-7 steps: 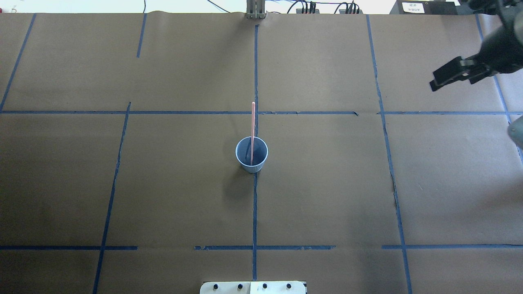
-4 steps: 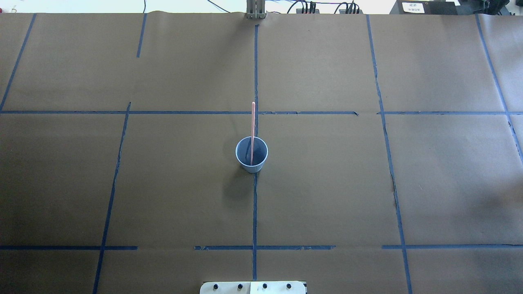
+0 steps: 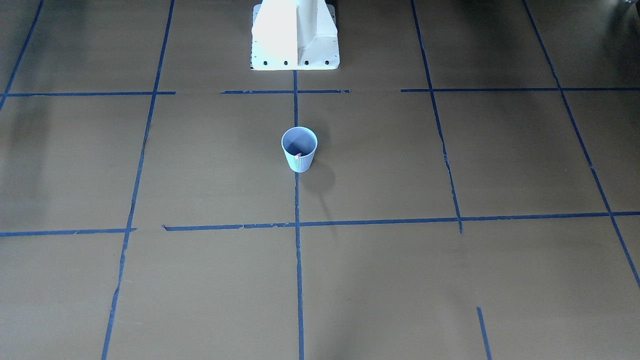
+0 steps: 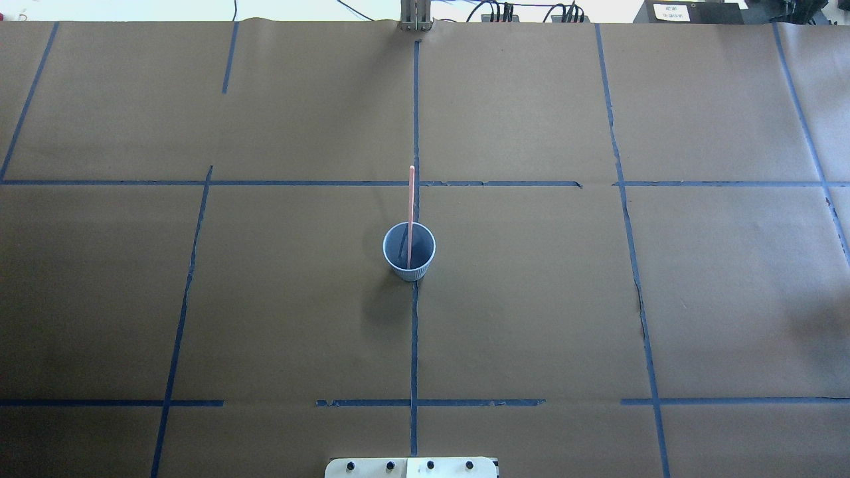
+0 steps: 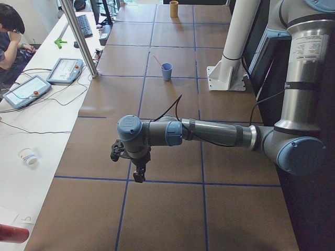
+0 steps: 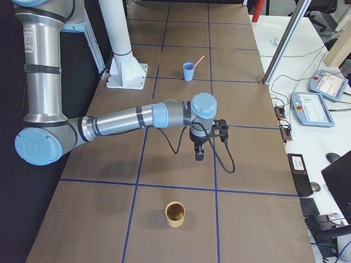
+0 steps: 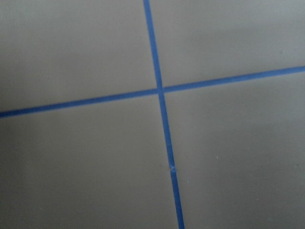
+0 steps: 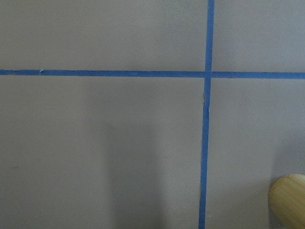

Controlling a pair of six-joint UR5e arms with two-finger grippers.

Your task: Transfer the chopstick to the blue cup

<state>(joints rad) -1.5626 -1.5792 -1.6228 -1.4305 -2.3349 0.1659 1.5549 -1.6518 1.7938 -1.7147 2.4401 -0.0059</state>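
That slim pink chopstick (image 4: 411,199) sits in the ribbed blue cup (image 4: 410,271), leaning on its rim. The left gripper (image 5: 139,177) and right gripper (image 6: 199,155) hover well away; can't tell if they're wide or closed. The box label (image 4: 671,12) is unreadable.

Bamboo cup (image 6: 175,214) on blue-taped table (image 4: 531,299)

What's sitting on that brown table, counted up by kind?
Cups: 2, a ribbed blue plastic cup and a tan bamboo cup.
Chopsticks: 1, a thin pink chopstick leaning in the blue cup.
Total: 3.
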